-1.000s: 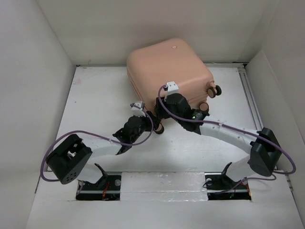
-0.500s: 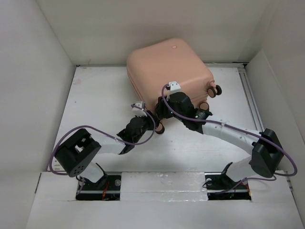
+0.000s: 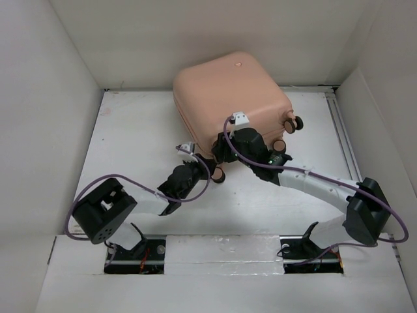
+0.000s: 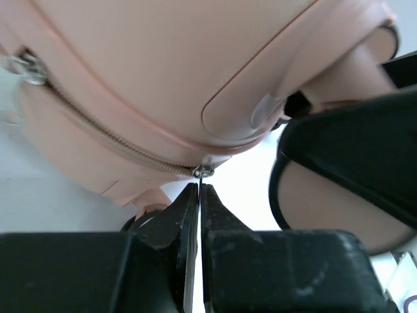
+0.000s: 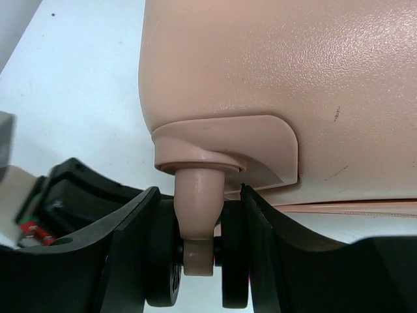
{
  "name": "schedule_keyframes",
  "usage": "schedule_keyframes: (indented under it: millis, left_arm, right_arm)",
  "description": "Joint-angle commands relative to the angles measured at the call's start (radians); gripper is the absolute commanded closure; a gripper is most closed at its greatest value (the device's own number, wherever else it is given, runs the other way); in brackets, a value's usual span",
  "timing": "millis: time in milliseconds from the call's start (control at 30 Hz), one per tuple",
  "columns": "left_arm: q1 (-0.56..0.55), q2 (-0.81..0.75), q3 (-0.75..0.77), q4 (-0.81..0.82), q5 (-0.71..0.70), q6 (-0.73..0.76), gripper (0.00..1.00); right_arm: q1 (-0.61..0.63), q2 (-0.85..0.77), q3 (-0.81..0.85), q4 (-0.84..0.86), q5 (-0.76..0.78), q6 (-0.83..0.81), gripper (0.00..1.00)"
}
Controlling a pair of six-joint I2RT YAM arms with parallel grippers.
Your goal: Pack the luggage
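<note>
The salmon-pink luggage (image 3: 228,91) lies shut on the white table at the back middle. My left gripper (image 3: 207,163) is at its near-left corner. In the left wrist view the luggage (image 4: 163,59) fills the top, and the left gripper (image 4: 199,190) is shut on the small metal zipper pull (image 4: 202,171) at the end of the zipper (image 4: 98,127). My right gripper (image 3: 223,154) is at the same near edge. In the right wrist view the right gripper (image 5: 199,195) is shut on a caster wheel (image 5: 195,254) under the shell (image 5: 280,78).
Other caster wheels (image 3: 293,124) stick out at the luggage's right side, and one (image 3: 218,175) lies by the left gripper. A second zipper slider (image 4: 23,65) shows at the far left. White walls (image 3: 58,98) enclose the table on three sides.
The left arm's elbow has swung a little right and its wrist has drawn slightly toward me. The right wrist has shifted slightly right. The left gripper has closed; the right grip and the luggage look unchanged.
</note>
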Motion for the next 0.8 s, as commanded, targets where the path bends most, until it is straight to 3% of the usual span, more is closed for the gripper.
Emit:
schedule_keyframes:
  millis: [0, 200, 400, 533, 567, 633, 767]
  left_arm:
    - [0.015, -0.111, -0.047, 0.138, -0.07, 0.006, 1.0]
    - [-0.003, -0.169, -0.093, 0.075, -0.126, 0.018, 1.0]
    - [-0.003, -0.099, -0.049, 0.076, 0.009, 0.07, 1.0]
    - [-0.029, -0.058, -0.04, 0.091, 0.05, 0.114, 0.77]
    - [-0.044, -0.057, -0.04, 0.092, 0.033, 0.127, 0.67]
    - [-0.084, -0.047, -0.017, 0.078, -0.029, 0.147, 0.56]
    - [-0.084, -0.036, 0.014, 0.043, -0.106, 0.159, 0.51]
  right_arm:
    - [0.01, -0.052, -0.013, 0.003, -0.046, -0.011, 1.0]
    - [-0.026, -0.062, -0.032, 0.013, -0.056, -0.011, 1.0]
    - [-0.035, -0.073, -0.032, 0.022, -0.079, -0.011, 1.0]
    - [-0.035, -0.073, -0.021, 0.022, -0.114, -0.011, 1.0]
    - [-0.035, -0.064, -0.021, 0.022, -0.114, -0.02, 1.0]
    - [-0.035, -0.055, -0.01, 0.022, -0.128, -0.02, 1.0]
    - [-0.023, -0.046, 0.001, 0.022, -0.149, -0.02, 1.0]
